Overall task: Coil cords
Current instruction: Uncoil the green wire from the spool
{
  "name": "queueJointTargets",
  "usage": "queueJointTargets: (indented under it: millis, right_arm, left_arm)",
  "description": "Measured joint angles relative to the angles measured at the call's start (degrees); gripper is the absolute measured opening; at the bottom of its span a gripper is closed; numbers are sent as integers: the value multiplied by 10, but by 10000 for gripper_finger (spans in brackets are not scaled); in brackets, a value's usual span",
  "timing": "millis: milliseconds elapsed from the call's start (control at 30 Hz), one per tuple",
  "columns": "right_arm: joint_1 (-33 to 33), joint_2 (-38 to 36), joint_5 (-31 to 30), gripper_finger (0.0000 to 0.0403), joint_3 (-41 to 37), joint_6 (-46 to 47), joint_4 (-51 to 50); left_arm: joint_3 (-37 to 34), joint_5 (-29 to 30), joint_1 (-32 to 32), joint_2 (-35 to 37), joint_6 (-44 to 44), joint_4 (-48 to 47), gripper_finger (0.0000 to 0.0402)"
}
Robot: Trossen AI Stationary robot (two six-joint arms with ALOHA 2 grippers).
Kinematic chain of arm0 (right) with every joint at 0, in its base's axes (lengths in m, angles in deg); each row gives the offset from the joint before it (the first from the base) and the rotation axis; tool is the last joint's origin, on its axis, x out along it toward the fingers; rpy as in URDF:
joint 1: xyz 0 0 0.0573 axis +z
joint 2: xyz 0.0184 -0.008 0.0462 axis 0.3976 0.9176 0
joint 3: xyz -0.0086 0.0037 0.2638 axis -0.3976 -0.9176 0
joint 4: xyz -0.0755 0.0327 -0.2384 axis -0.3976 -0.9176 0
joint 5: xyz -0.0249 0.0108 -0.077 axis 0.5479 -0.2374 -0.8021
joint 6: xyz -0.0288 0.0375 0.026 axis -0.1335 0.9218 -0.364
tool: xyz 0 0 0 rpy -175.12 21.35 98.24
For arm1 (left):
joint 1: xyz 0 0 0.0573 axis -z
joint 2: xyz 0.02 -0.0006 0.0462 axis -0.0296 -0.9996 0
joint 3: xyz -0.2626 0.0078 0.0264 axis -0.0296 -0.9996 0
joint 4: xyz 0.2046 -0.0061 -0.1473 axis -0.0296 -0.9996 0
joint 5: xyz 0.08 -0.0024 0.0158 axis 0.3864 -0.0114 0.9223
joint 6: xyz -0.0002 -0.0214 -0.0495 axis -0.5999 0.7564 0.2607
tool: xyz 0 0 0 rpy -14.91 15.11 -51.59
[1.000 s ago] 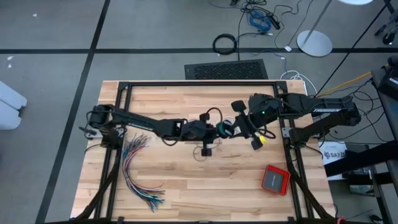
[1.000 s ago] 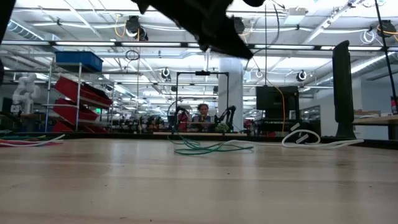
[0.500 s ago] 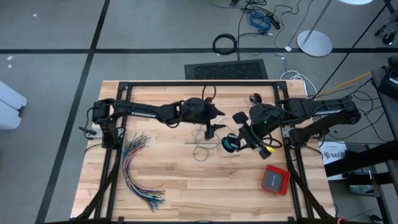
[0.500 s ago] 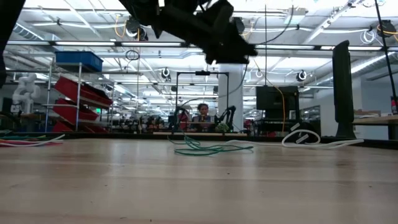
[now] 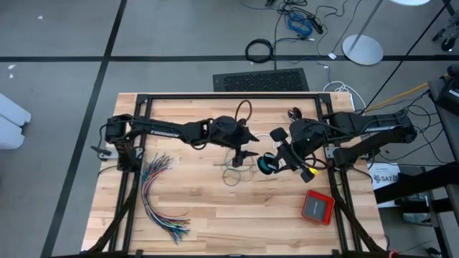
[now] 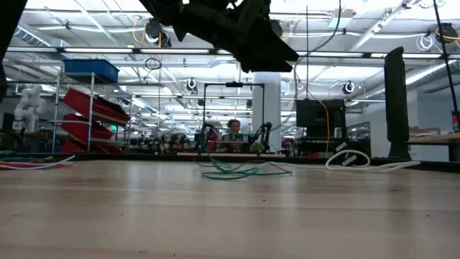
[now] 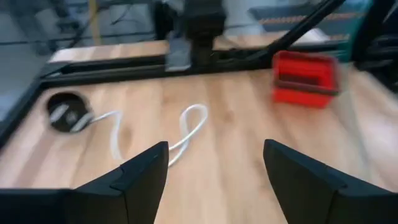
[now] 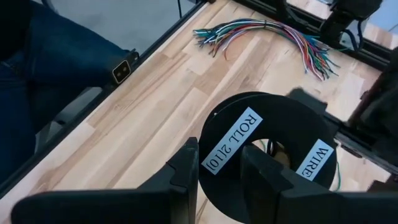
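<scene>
Right gripper (image 8: 217, 180) is gripping the rim of a black wire spool (image 8: 268, 152) labelled "ROLL 2110" and "WIRE", jaws narrow on it, over the table's right-centre. Left gripper (image 7: 214, 168) is hovering with jaws wide and empty above the wooden table (image 5: 208, 222). A teal-green cord (image 6: 241, 171) is lying loosely on the tabletop mid-table. A white cord (image 7: 186, 127) is curling nearby. Farther off, a red box (image 7: 306, 79) is sitting.

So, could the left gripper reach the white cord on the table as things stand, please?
Probably yes: the left gripper hangs open over the white cord, and nothing lies between them on the bare table.
</scene>
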Motion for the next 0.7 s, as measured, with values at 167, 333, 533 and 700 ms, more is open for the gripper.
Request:
queueJointTargets:
  millis: [167, 333, 533, 700]
  right_arm:
    - [-4, -1, -1, 78, 0, -7, 5]
    - [-7, -2, 1, 78, 0, -9, 7]
    - [-7, -2, 5, 78, 0, -11, 28]
    - [-7, -2, 5, 78, 0, -11, 37]
  left_arm:
    - [0, -53, 32, -2, 13, 131, 270]
    - [1, -25, 49, -10, 4, 178, 270]
    - [3, -6, 50, -51, 33, 216, 270]
    - [5, -45, 50, -81, 66, 284, 270]
